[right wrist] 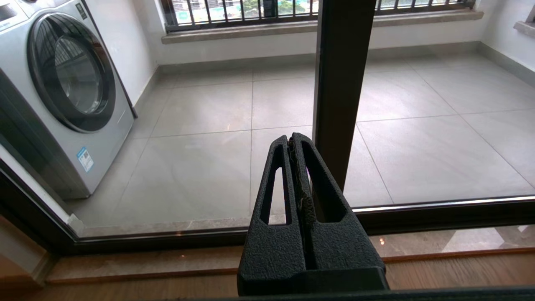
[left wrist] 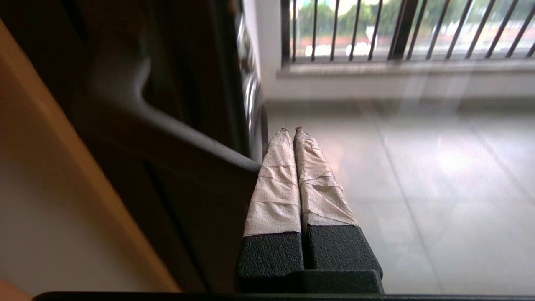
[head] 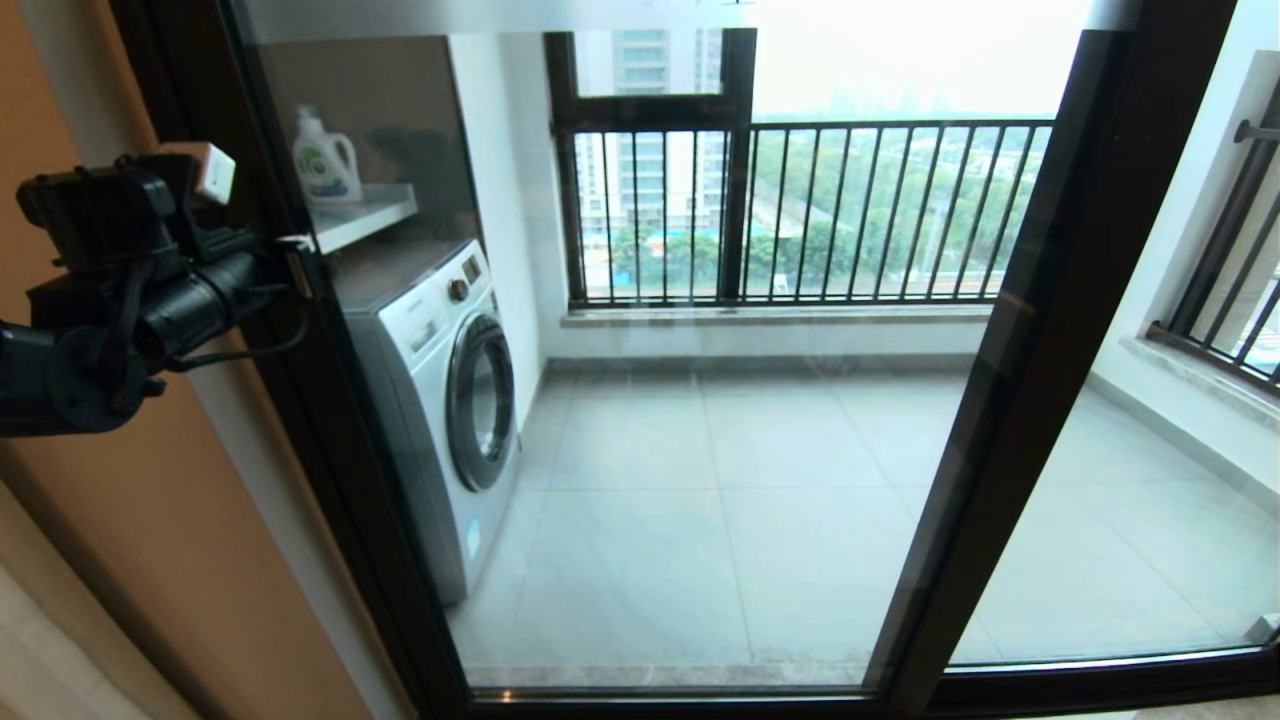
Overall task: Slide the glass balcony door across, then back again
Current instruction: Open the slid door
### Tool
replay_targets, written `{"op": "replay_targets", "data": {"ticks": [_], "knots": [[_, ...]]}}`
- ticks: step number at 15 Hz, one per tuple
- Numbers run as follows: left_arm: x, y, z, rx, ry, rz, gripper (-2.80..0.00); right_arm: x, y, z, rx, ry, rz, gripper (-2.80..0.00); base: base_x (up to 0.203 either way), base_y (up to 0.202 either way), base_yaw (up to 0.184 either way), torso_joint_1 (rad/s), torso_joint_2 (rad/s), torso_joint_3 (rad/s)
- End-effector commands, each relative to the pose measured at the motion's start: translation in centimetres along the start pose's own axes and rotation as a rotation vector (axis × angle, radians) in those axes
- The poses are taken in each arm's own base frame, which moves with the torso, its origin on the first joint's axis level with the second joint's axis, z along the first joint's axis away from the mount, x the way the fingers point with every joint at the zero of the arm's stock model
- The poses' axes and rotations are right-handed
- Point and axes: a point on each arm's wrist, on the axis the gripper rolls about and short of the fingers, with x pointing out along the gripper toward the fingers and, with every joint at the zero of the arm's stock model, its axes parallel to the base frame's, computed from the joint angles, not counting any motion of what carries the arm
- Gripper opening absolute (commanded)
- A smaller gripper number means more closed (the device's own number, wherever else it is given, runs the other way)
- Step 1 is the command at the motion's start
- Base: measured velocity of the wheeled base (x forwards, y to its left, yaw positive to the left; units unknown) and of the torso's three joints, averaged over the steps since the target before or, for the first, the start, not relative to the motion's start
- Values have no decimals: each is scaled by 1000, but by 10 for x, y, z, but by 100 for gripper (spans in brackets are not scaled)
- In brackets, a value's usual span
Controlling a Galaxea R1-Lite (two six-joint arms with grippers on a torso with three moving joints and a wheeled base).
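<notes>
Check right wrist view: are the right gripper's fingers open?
No. The right gripper has its black fingers pressed together, holding nothing, in front of the door's dark upright.

Bright daylight floods through the railing window [head: 800, 200]; left wrist view blurred; head view's edges bowed

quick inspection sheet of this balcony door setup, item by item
surface: grey tiled balcony floor behind the glass; wood floor on the robot's side.
job's things: glass balcony door in its dark frame, left upright by the orange wall; its lever handle shows dark in the left wrist view.
clutter: washing machine on the balcony's left; detergent bottle on the shelf above it.
grippers: left gripper raised beside the door's left upright, next to the handle, jaws shut and holding nothing; right gripper low before the middle upright, jaws shut and holding nothing.
cables: black cable looping off the left arm.
surroundings: black-barred railing window; trees and buildings outside.
</notes>
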Motion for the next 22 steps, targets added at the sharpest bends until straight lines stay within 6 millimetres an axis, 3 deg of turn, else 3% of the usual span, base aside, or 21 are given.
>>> {"op": "replay_targets", "data": {"ticks": [1,6,13,18,22], "knots": [[-1,3,-6,-1,10,5,-280,0,0,0,0,2,0,-280,0,0,0,0,0,0],[-1,9,-18,-1,19,22,-280,0,0,0,0,0,0,-280,0,0,0,0,0,0],[-1,45,-36,-9,62,71,-280,0,0,0,0,0,0,-280,0,0,0,0,0,0],[-1,54,-44,11,49,90,-280,0,0,0,0,0,0,-280,0,0,0,0,0,0],[-6,53,-40,30,17,93,-280,0,0,0,0,0,0,-280,0,0,0,0,0,0]]}}
